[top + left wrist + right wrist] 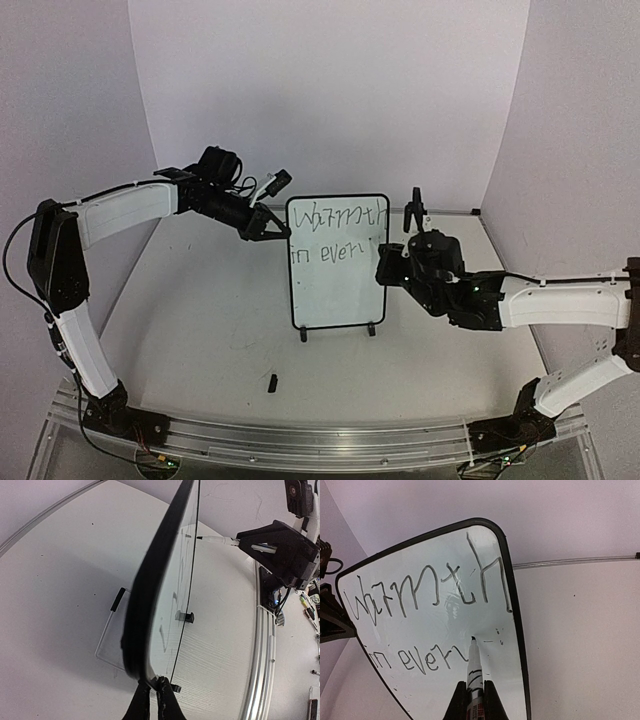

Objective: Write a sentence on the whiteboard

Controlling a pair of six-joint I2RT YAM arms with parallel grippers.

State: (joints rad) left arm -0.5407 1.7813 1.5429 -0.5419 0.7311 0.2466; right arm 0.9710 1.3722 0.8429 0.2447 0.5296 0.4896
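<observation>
Whiteboard [338, 270] stands upright on its 2 feet [304, 336] near the middle of the table [200, 330], long axis vertical, writing face toward the arm bases. The left gripper [268, 228] comes in from the left and is clamped on the black frame at the board's upper left edge; in the left wrist view the 2 fingers [142, 705] pinch the frame with no gap. The right gripper [474, 692] is closed on a marker [474, 665], which sticks out forward from the fingers, long axis pointing into the board face. The sentence [430, 592] so far runs to 2 lines: "Warmth" on top, "in ever" below. The marker tip sits just right of the last stroke of line 2, beside a few faint specks; it looks to be on the glossy surface, but I cannot rule out a hair of air between them. Key relation: the blank space lies right of the tip along line 2 and then below, across the lower half of the board. The right arm, reaching in from the board's right edge, is the nearer one and does the writing; the left only steadies. Judgement: line 2 is unfinished and the bottom part is unwritten. A small black piece [272, 381] lies on the table in front of the board.
</observation>
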